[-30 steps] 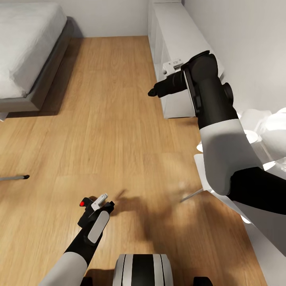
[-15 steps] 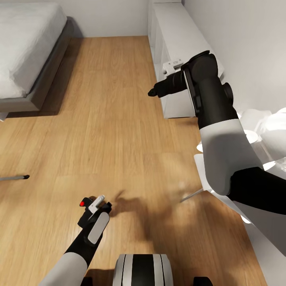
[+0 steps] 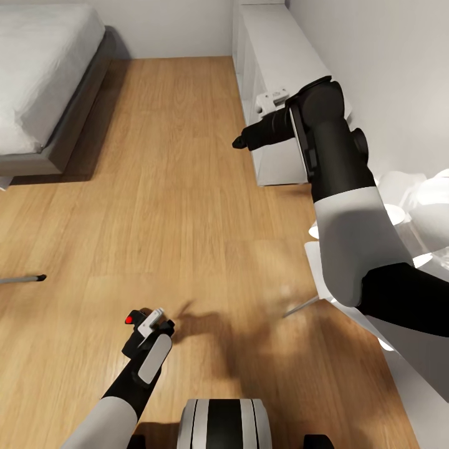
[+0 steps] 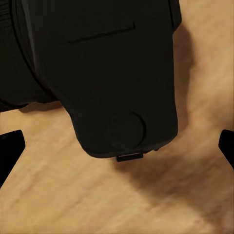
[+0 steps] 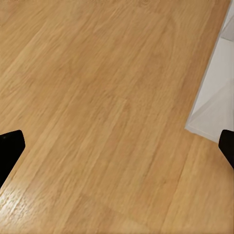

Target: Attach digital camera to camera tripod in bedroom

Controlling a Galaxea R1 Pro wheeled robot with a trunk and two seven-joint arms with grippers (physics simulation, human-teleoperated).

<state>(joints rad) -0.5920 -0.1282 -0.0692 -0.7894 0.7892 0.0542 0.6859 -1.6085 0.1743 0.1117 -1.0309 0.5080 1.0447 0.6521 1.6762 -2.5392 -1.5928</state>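
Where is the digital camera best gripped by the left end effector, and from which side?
Grip the boxy body of the digital camera, across its flat sides, clear of the rounded lens barrel. Come from above: it seems to lie on the wood floor, between the open fingers of the left end effector.

You're over a smooth, faintly glossy light-wood plank floor [image 3: 181, 187], with the digital camera [image 4: 107, 73] in matt black plastic, a soft white cloth bed [image 3: 37, 68] far left and a smooth white shelf [image 3: 274, 56] far right.
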